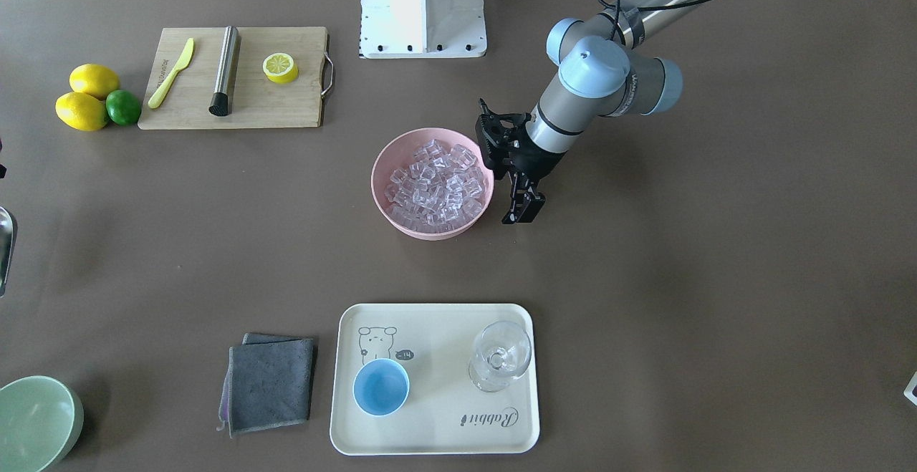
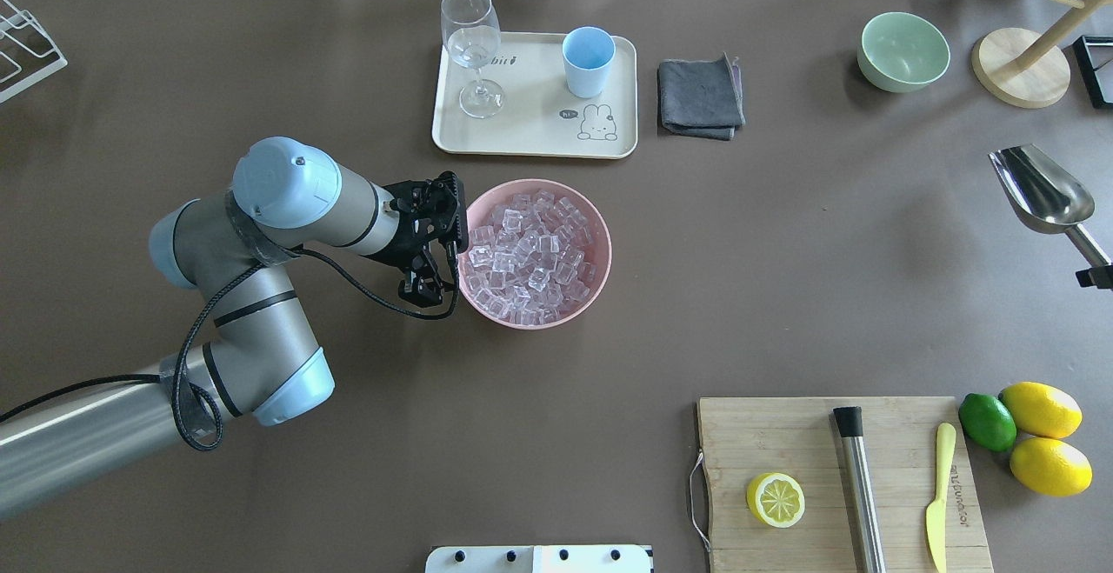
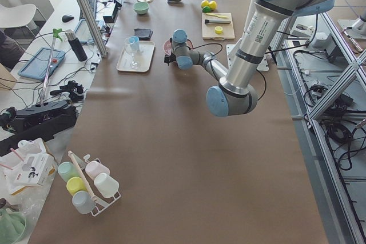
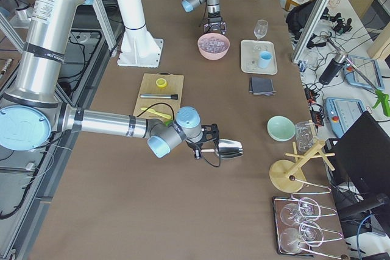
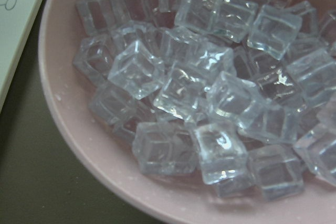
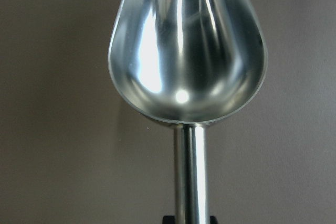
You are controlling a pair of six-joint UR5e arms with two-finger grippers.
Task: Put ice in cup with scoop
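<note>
The ice [image 2: 530, 247] is a heap of clear cubes filling a pink bowl [image 2: 600, 234] at mid-table, and it fills the left wrist view [image 5: 210, 103]. My left gripper [image 2: 424, 289] hangs just outside the bowl's rim on the robot's left, fingers pointing down and seemingly open, holding nothing. The light-blue cup [image 2: 588, 60] stands empty on a cream tray [image 2: 530, 143] beyond the bowl. Far to the robot's right, the shiny scoop [image 2: 1039, 190] is held off the table, its trough empty [image 6: 186, 61]. My right gripper [image 2: 1094, 277] is shut on its handle.
A stemmed glass [image 2: 474, 47] shares the tray with the cup. A grey cloth [image 2: 700, 96], a green bowl [image 2: 903, 51] and a wooden stand [image 2: 1022, 69] lie along the far side. The cutting board [image 2: 843, 486] with lemon half, steel cylinder and knife sits near the right arm, with lemons beside it.
</note>
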